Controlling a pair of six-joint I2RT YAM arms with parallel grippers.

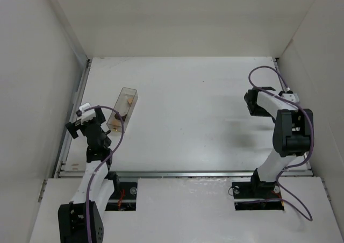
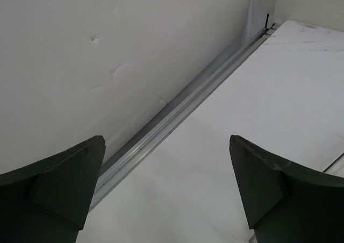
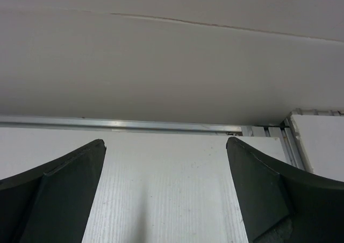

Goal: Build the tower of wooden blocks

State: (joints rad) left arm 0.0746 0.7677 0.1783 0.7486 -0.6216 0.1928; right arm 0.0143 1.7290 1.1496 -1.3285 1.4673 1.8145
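A clear rectangular plastic box (image 1: 122, 109) lies on the table at the left, with small tan and brown wood blocks (image 1: 128, 99) inside it. No tower stands anywhere in view. My left gripper (image 1: 75, 126) is open and empty, left of the box, near the left wall; in the left wrist view (image 2: 166, 146) its fingers frame bare table and the wall rail. My right gripper (image 1: 251, 101) is open and empty at the far right; in the right wrist view (image 3: 165, 146) it faces bare table and the wall. No block shows in either wrist view.
White walls enclose the table on the left, back and right. A metal rail (image 1: 75, 114) runs along the left wall and another (image 1: 183, 173) along the near edge. Purple cables loop round both arms.
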